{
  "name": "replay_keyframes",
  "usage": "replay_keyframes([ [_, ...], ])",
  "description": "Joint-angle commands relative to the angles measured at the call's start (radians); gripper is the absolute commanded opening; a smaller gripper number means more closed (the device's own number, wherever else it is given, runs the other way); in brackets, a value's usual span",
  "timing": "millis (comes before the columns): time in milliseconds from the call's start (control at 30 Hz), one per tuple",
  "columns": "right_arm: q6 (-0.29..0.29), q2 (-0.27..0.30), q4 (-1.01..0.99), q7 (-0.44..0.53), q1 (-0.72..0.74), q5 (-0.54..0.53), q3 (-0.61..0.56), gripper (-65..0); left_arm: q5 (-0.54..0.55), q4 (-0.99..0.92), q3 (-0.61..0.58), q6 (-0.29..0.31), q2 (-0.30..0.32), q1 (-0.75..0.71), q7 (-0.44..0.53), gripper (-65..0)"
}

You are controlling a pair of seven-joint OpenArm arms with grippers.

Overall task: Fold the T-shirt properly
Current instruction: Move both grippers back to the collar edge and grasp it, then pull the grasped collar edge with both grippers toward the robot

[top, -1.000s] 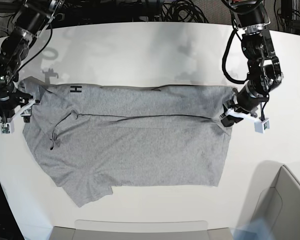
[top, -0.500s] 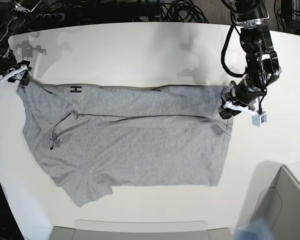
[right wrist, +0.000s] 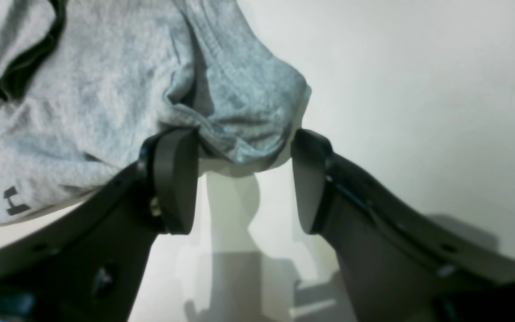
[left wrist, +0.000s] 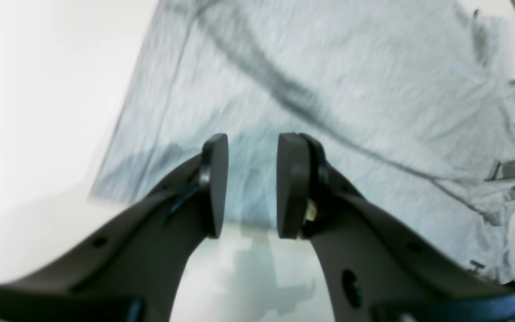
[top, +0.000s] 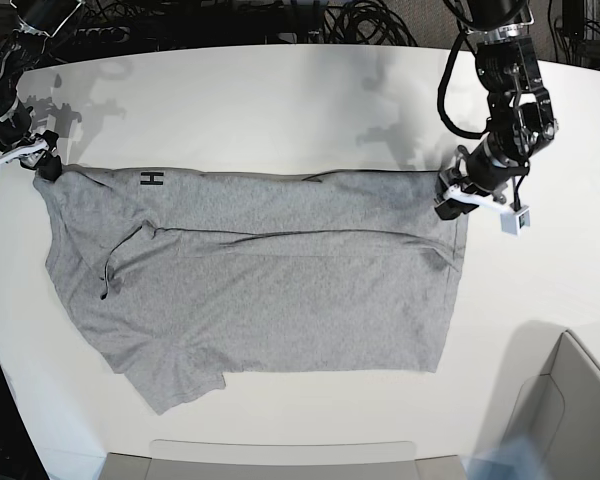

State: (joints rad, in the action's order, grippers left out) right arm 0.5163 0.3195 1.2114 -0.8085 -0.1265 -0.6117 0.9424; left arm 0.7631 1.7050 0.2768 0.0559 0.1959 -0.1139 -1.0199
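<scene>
The heather-grey T-shirt point(top: 270, 280) lies spread on the white table point(top: 280, 90), its upper part folded down. A black letter H point(top: 152, 179) shows near its top left. My left gripper point(top: 448, 208) hovers over the shirt's right edge. In the left wrist view the left gripper point(left wrist: 253, 192) is slightly open with nothing between its fingers, and the shirt point(left wrist: 329, 89) lies flat below. My right gripper point(top: 42, 165) is at the shirt's top left corner. In the right wrist view the right gripper point(right wrist: 242, 183) is open, with a bunched corner of the shirt point(right wrist: 239, 134) at its fingertips.
A grey box point(top: 570, 410) stands at the lower right corner. A flat grey tray point(top: 280, 455) lies along the front edge. Black cables point(top: 360, 20) run behind the table's far edge.
My right gripper has moved up from the shirt's left side to its top left corner. My left gripper has shifted up and slightly left along the right edge.
</scene>
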Motion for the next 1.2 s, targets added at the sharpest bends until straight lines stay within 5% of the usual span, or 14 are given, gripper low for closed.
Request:
replay_keyframes([
  [0, 0.003, 0.020, 0.002, 0.002, 0.009, -0.020, -0.013, -31.6, 0.006, 0.028, 0.042, 0.005, -0.002, -0.002, 0.019, -46.7],
  [133, 0.005, 0.040, -0.032, 0.002, 0.009, -0.067, -0.030, -31.6, 0.048, 0.023, 0.181, 0.008, -0.054, -0.014, 0.008, -44.3],
  [367, 0.005, 0.060, -0.060, 0.002, 0.011, -0.075, -0.030, -31.6, 0.359, -0.161, 0.299, 0.028, -0.034, -0.010, -0.104, -41.5],
  [533, 0.005, 0.062, -0.060, 0.002, 0.011, -0.075, -0.030, -31.6, 0.367, -0.303, 0.264, 0.060, 0.000, -0.008, -0.043, -41.6],
  [1000, 0.005, 0.054, -0.060, 0.002, 0.075, -0.070, -0.078, -31.7, 0.365, -0.325, 0.128, 0.063, 0.000, 0.033, 0.014, -42.4],
  [1167, 0.003, 0.059, -0.061, 0.007, 0.077, -0.069, -0.121, -45.6, 0.365, -0.375, 0.131, 0.063, 0.007, 0.038, 0.026, -56.9],
])
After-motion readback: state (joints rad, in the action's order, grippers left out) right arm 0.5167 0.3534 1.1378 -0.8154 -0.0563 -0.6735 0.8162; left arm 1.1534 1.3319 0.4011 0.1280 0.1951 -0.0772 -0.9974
